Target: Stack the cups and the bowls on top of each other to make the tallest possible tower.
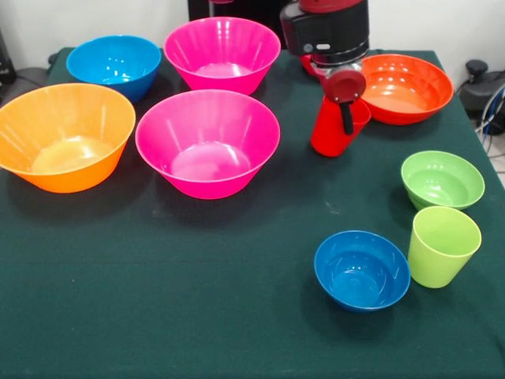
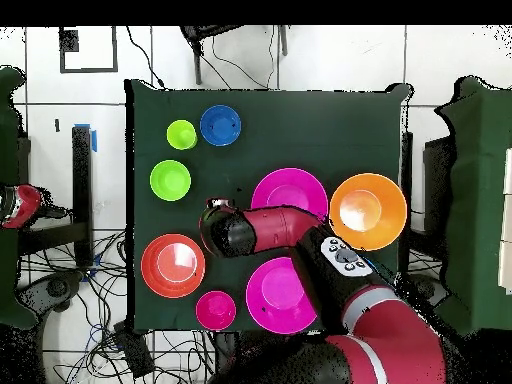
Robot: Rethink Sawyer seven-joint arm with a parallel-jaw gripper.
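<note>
Just beside the wide red-orange bowl [image 1: 405, 87], the gripper [image 1: 345, 106] is reaching down at a slight slant into the tilting red cup [image 1: 338, 126], apparently pinching its rim, though the fingers are hiding.

The red and black arm [image 2: 300, 235] reaches out from its base across the counter, elbow bent, its forearm running level toward the wrist. In the front view the gripper [image 1: 345, 103] hangs at a slight slant below the black wrist housing. Whether its jaws are apart or closed cannot be told.
</note>
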